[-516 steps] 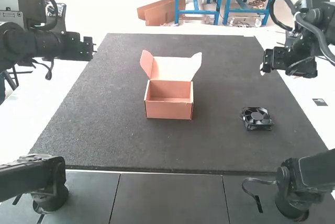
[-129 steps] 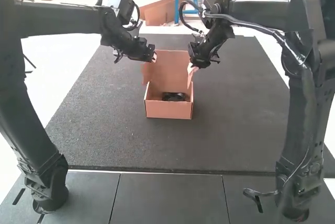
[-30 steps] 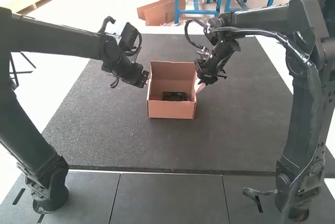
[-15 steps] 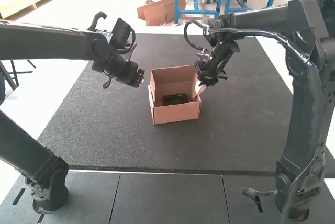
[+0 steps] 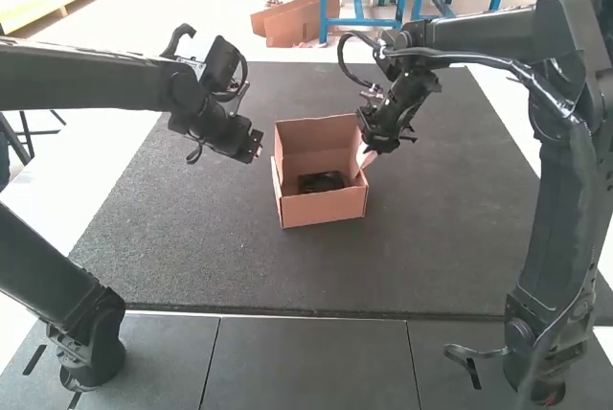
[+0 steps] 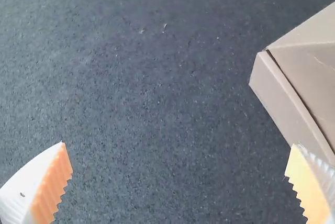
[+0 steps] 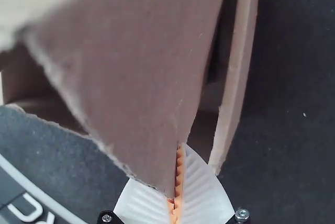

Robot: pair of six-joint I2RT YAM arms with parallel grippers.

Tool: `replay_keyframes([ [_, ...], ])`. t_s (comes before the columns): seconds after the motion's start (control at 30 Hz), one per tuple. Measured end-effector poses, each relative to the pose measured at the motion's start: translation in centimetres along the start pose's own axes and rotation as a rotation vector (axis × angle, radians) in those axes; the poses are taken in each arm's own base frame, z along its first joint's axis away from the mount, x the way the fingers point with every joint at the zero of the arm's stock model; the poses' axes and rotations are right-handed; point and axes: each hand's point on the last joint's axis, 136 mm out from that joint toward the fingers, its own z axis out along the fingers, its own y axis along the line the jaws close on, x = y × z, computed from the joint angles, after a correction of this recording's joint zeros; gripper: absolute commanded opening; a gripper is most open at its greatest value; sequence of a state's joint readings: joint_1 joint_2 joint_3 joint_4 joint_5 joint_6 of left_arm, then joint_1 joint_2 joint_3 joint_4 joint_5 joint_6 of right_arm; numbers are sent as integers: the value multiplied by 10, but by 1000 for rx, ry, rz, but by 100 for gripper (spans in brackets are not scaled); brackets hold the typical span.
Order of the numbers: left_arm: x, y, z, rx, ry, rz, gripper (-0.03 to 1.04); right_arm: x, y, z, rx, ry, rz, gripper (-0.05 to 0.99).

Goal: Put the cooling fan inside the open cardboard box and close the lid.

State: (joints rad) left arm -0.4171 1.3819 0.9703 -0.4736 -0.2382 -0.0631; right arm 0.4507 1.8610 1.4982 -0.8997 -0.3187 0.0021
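Closing of the lid (image 5: pixel 316 137) is the step in hand, I judge, because the fan (image 5: pixel 321 181) already lies on the floor of the box (image 5: pixel 324 209), near the middle of the high view. To do it well, the flap (image 7: pixel 131 77) should be led forward and down in an arc around the fold of the lid, not pulled sideways, since such a light box can probably slide or turn on the mat (image 5: pixel 172 247). A steady hold on the opposite wall would help, and the side flap must go inside the wall, not outside it.

The right pincer (image 5: pixel 376 145) has its fingers pressed together on this thin side flap, at the right end of the lid. In the right wrist view the cardboard runs between the orange pads (image 7: pixel 179 164) with no gap. The left pincer (image 5: pixel 247 148) is spread wide and holds nothing. It hangs over the mat just beside the left rear corner of the box, and seems not to touch it. The lid stands nearly upright at the back, so the top is open. The box sits a little turned on the dark mat.
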Motion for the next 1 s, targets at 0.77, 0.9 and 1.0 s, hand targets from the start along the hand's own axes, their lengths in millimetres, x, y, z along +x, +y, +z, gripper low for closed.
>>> replay_keyframes([
  [0.77, -120, 18, 6, -122, -211, -23, 97, -5, 11, -18, 25, -23, -31, 91],
  [0.9, -126, -11, 10, -80, -213, 21, 97, -22, 9, -59, 23, -163, -49, 91],
  [1.0, -126, -20, 12, -69, -207, 36, 97, -46, 5, -103, 40, -348, -74, 91],
])
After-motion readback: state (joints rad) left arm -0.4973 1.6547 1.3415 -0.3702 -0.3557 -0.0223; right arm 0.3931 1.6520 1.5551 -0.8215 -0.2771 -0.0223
